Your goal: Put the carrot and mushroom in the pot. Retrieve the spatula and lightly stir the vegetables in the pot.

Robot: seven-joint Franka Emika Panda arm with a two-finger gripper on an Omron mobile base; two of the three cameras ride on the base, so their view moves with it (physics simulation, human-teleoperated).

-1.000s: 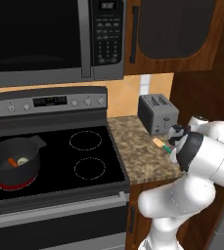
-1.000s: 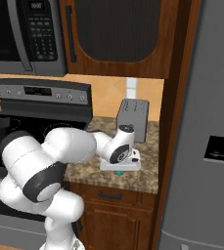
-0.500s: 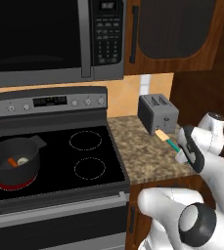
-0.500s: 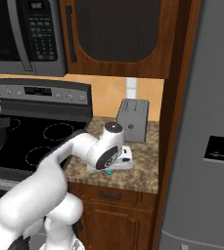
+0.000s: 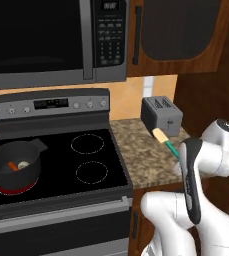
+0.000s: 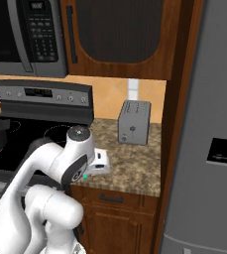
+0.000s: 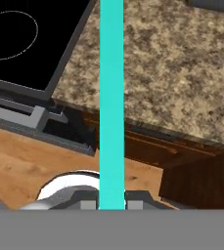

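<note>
Your spatula [image 5: 164, 139] sits at the middle right of the left base view, tan end up and toward the toaster [image 5: 161, 116], teal handle running down behind the white arm. In the hand view the handle [image 7: 111, 102] is a straight teal stripe up the middle. Your claw [image 7: 111, 205] is squeezed tight on that handle at the bottom of the hand view. The spatula is above the speckled surface [image 5: 141, 155]. At the lower left, the carrot [image 5: 13, 166] and the mushroom [image 5: 23, 164] lie inside the pot [image 5: 15, 162] on the stove [image 5: 86, 165].
</note>
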